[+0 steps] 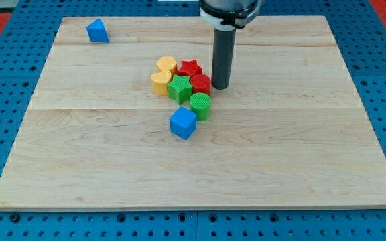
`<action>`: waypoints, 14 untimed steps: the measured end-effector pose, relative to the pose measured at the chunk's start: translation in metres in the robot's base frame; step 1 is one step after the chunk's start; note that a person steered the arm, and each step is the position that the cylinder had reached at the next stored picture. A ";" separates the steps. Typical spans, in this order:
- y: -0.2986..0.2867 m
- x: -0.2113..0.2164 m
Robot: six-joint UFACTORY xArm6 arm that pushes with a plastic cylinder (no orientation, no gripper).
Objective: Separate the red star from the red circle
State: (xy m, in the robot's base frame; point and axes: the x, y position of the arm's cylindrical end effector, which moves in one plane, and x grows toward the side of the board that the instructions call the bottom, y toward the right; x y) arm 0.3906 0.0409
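Tip (220,87) seemingly touching red circle (200,84)

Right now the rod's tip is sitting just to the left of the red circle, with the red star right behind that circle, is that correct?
Not quite. My tip sits just to the view's right of the red circle, not its left. The rest holds: the red star is right behind the circle, toward the view's top, as the camera view shows.
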 end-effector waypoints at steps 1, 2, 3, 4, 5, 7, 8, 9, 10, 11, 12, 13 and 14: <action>-0.028 0.004; -0.030 -0.008; -0.035 -0.031; -0.038 -0.016; -0.046 -0.006; -0.073 -0.034; -0.076 -0.058; -0.074 -0.072; -0.064 -0.092; -0.052 -0.111; -0.036 -0.117; -0.032 -0.119; -0.040 -0.112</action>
State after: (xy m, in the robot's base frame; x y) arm 0.2787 0.0010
